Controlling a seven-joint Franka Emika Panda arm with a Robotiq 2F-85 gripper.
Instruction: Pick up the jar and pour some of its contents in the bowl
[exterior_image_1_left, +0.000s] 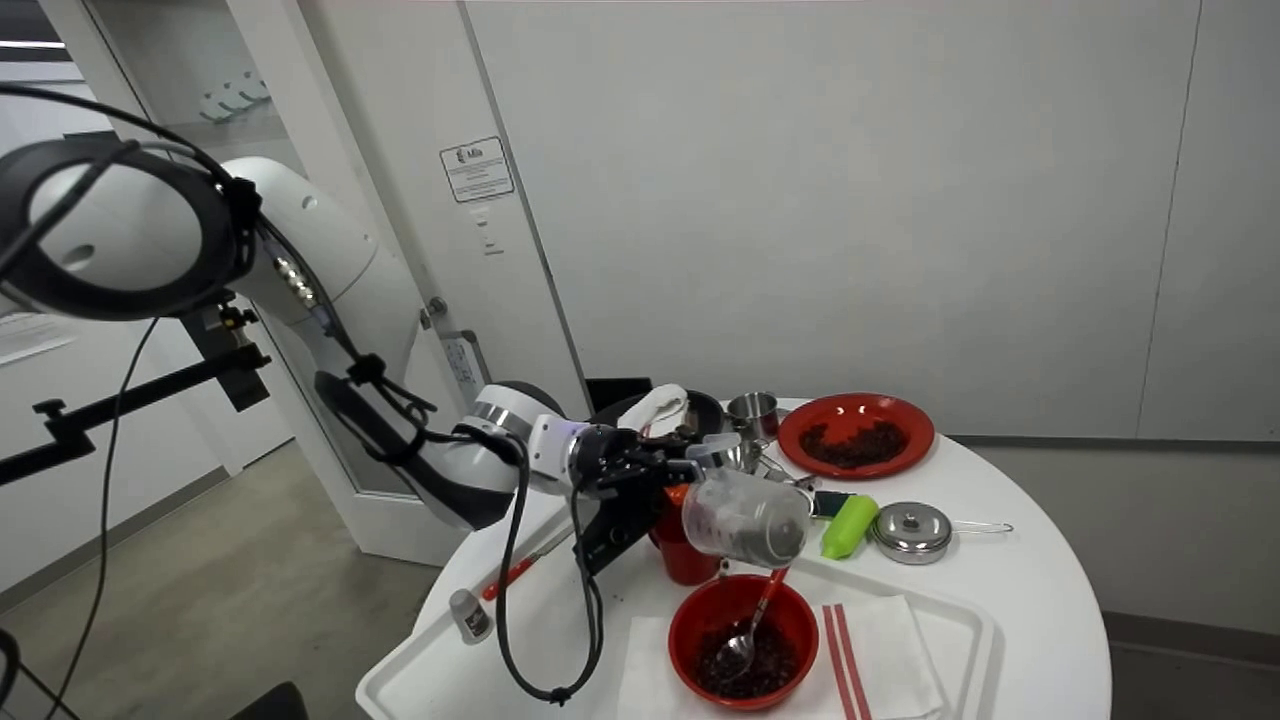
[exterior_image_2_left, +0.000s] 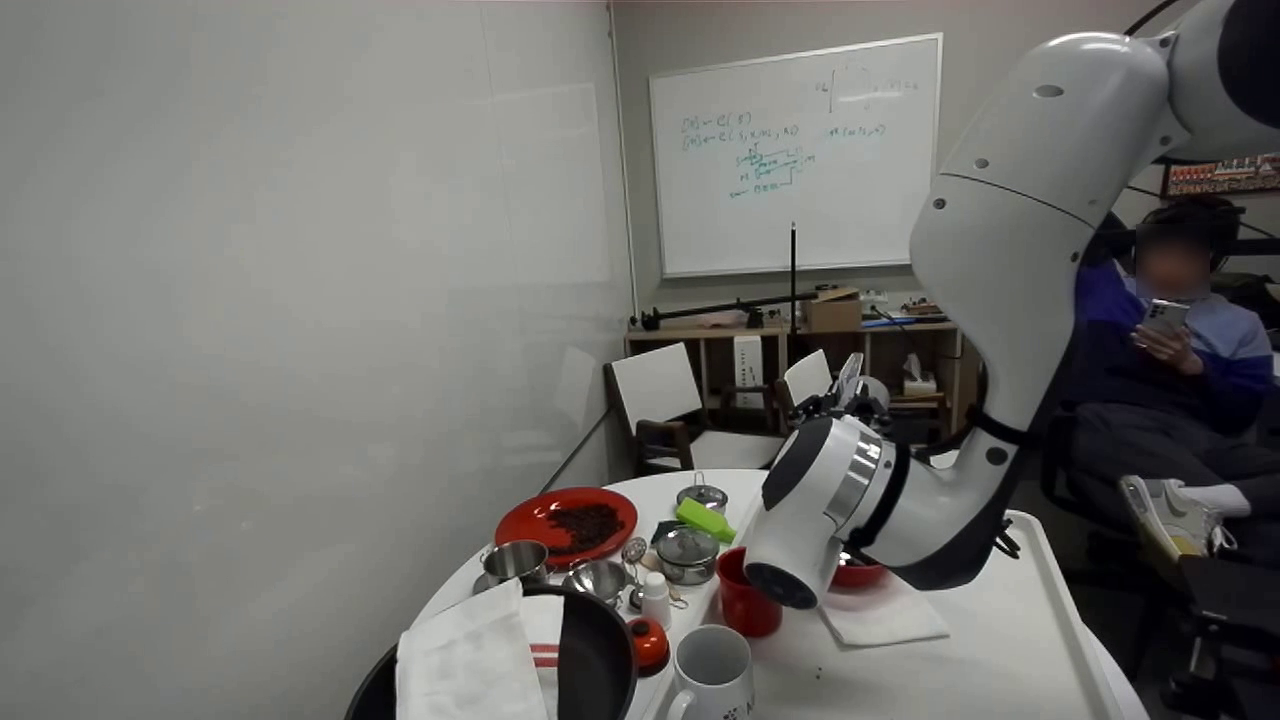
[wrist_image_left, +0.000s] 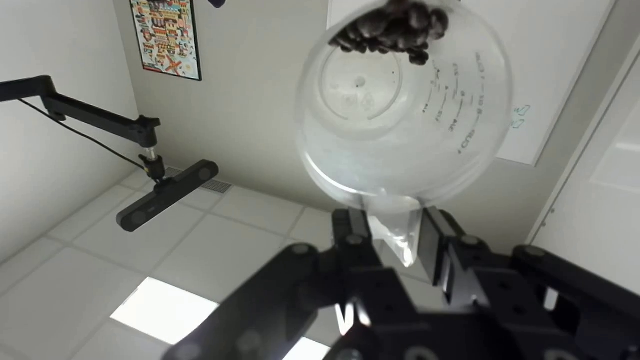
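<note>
Bowl (exterior_image_1_left: 705, 605) is red, plate (exterior_image_1_left: 850, 404) over there too; measuring jug (wrist_image_left: 410, 120) clear, scale marks (wrist_image_left: 444, 100) dark, contents (wrist_image_left: 400, 30) dark brown; napkin (exterior_image_1_left: 897, 655) white, red stripes (exterior_image_1_left: 854, 663); gripper (wrist_image_left: 392, 232) black.

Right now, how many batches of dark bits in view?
3: on the red plate, in the red bowl on the tray, and in the clear jar gripped by the fingers. The red cup could hide more.

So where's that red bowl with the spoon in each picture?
In an exterior view: the red bowl sits near the bottom, right of centre.
In an exterior view: part of the red bowl shows in the lower half, right of centre, mostly hidden behind the arm.
Wrist view: not in it.
Shared landmark: the gripper appears in all three views.
</note>
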